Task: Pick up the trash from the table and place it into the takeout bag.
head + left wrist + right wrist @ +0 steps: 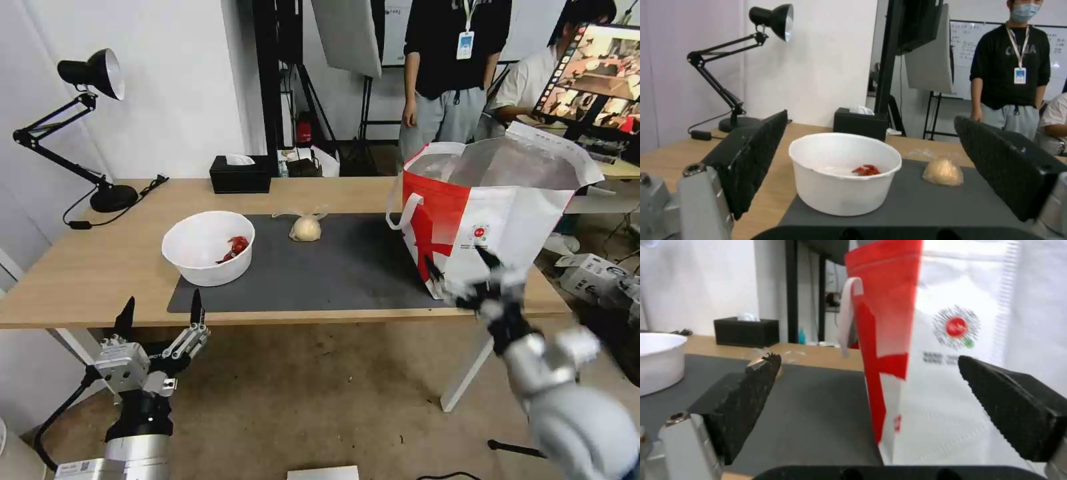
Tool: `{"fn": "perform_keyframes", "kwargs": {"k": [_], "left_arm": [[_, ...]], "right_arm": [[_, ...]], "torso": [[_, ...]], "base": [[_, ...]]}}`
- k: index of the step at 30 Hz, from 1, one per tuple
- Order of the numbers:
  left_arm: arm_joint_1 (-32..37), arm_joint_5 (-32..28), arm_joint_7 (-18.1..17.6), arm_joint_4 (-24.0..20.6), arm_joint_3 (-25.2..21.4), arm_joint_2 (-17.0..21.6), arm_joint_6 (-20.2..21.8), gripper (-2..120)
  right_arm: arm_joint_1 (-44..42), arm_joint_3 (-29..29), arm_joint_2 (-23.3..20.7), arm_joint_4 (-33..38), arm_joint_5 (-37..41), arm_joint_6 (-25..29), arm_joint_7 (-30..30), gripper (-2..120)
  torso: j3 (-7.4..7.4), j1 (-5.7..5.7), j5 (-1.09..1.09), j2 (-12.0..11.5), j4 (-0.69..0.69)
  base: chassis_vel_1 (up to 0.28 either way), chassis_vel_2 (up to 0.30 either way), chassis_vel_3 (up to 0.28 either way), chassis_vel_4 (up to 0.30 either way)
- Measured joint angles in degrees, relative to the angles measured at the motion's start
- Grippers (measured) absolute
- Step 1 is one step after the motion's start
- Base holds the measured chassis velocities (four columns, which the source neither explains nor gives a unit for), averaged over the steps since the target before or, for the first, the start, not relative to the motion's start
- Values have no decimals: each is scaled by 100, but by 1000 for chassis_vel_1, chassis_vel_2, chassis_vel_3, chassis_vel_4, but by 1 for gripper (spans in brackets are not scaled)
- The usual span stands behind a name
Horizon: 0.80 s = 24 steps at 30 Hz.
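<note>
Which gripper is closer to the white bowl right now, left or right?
Left. The left gripper sits open just off the table's near edge, in front of the white bowl. The right gripper is open, far across by the takeout bag.

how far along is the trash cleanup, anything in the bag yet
Done: I cannot tell; the takeout bag hides its inside. In hand: nothing; the left gripper is open before the table edge, the right gripper open at the bag's front. Left: the white bowl and the clear bag with beige lump sit on the mat.
</note>
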Motion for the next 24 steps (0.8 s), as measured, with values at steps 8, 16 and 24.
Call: {"fn": "perform_keyframes", "kwargs": {"k": [8,16,24], "left_arm": [[-2,42,-15,0,118,44,240,100],[-11,28,-48,0,237,117,372,100],[6,-6,-98,0,209,237,461,100]], "right_arm": [[-717,16,827,319,-552,615,-48,100],[-683,-128,993,408,-746,558,42,100],[-652,-267,1073,449,-852,409,116,100]], "torso": [[1,1,-1,0,2],[1,1,0,0,2],[1,1,0,-1,2]], "base": [[0,0,0,0],[0,0,0,0],[0,0,0,0]]}}
